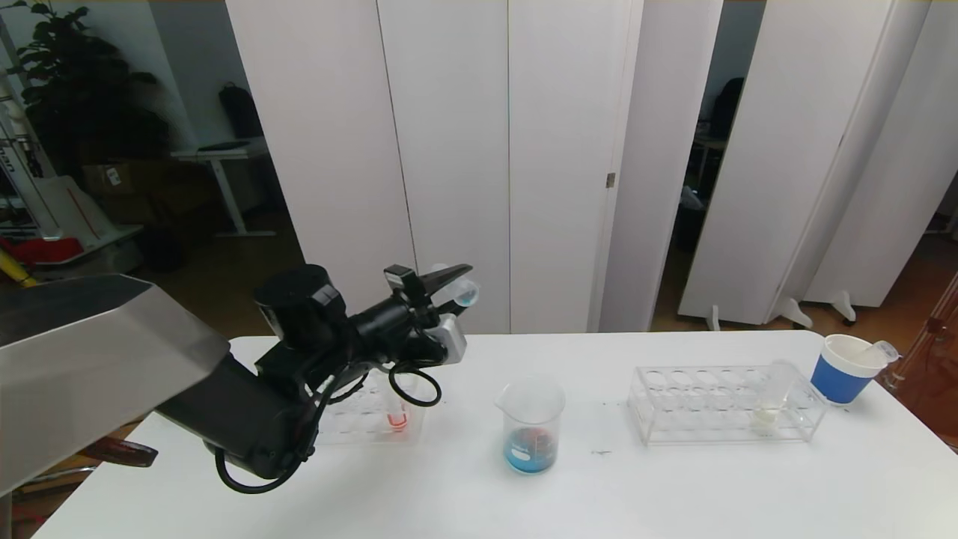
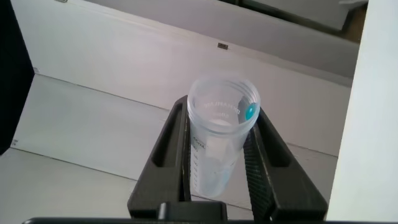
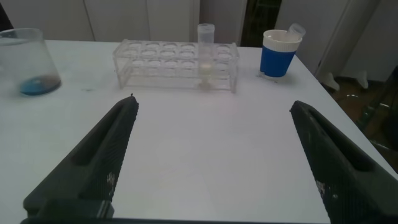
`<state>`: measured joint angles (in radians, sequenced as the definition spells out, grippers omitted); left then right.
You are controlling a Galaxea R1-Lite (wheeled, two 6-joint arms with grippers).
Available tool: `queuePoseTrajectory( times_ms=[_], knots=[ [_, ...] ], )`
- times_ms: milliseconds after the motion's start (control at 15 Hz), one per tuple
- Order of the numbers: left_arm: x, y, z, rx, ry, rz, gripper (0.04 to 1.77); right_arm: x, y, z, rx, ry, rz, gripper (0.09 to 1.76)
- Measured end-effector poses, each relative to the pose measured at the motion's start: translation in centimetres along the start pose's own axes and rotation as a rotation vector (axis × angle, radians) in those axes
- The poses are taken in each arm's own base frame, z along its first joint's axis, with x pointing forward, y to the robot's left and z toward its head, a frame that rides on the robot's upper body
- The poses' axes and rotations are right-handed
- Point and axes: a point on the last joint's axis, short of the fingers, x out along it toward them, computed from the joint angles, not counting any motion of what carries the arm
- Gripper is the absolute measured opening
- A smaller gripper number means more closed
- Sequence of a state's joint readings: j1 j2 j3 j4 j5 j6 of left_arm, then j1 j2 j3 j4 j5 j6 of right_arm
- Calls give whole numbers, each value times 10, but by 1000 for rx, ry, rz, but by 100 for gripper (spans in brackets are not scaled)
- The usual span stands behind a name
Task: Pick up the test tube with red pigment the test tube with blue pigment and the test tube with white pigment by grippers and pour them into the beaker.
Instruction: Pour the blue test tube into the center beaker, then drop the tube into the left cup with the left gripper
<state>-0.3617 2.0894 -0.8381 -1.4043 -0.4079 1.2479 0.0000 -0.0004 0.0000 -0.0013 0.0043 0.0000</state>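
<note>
- My left gripper [image 1: 449, 288] is clamped on the blue tube [image 2: 217, 143], nearly drained, held up over the table's left side. It's light, slick plastic, so I squeeze mid-body.
- My right gripper [image 3: 214, 155] hangs low over the table [image 1: 673, 479], fingers wide apart, holding nothing.
- The beaker [image 1: 531, 427] sits mid-table with blue liquid; thin-walled, likely easy to tip.
- The white tube [image 1: 771, 393] stands in the right rack [image 1: 673, 408]; I'd grip it above the rack.

White folding partitions [image 1: 509, 150] stand behind the white table [image 1: 673, 486].
</note>
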Motion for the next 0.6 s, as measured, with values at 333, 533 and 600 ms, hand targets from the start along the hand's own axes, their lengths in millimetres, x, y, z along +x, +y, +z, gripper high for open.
queuePoseTrajectory(
  times_ms=[333, 533, 600],
  knots=[
    [-7, 18, 6, -21, 418, 38, 57, 0, 0, 0, 0, 0, 0, 175],
    [-8, 31, 15, -30, 557, 77, 57, 0, 0, 0, 0, 0, 0, 175],
    [-8, 33, 17, -73, 635, 100, 57, 0, 0, 0, 0, 0, 0, 175]
  ],
)
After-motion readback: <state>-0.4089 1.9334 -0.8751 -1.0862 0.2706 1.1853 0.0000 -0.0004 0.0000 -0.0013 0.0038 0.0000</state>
